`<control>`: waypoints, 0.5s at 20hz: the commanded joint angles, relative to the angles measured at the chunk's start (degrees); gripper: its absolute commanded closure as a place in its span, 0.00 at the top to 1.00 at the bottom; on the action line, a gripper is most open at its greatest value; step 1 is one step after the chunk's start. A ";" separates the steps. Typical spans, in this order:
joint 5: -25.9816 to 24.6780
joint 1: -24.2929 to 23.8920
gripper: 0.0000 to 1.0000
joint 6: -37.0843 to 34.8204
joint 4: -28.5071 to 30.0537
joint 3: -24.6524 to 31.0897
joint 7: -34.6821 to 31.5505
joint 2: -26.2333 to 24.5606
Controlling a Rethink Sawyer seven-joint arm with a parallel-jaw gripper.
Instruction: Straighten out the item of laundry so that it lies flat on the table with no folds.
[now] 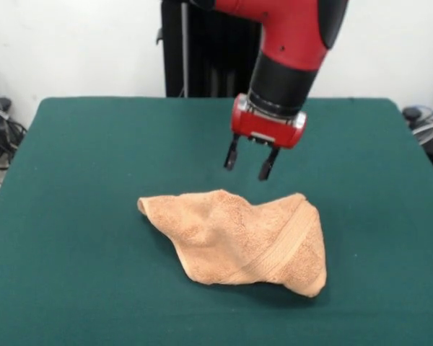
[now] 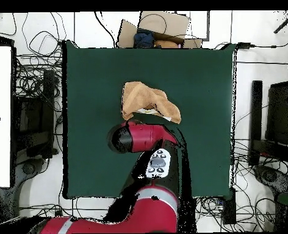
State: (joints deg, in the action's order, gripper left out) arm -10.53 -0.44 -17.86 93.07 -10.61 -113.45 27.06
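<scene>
The peach-orange towel (image 1: 239,242) lies crumpled and folded over itself on the green table (image 1: 72,216), near the middle toward the front view's near side. A woven border band runs diagonally across its right part. My gripper (image 1: 251,163) hangs above the table just behind the towel's far edge, open and empty, not touching the cloth. In the overhead view the towel (image 2: 147,100) shows above the red arm (image 2: 147,139), which hides the gripper.
The table (image 2: 91,122) has wide bare green cloth on all sides of the towel. Cables and equipment lie on the floor around the table (image 2: 36,79). A cardboard box (image 2: 162,27) sits beyond the table's far edge in the overhead view.
</scene>
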 commanded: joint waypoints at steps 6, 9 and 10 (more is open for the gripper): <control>0.01 -2.79 1.00 -10.36 -14.77 8.69 2.24 -7.36; -0.34 -3.41 1.00 -11.47 -17.42 9.28 2.84 -8.90; -0.51 -3.64 1.00 -11.53 -18.13 9.48 2.97 -9.39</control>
State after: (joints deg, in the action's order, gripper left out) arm -10.55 -1.98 -23.79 82.43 -8.90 -113.45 21.96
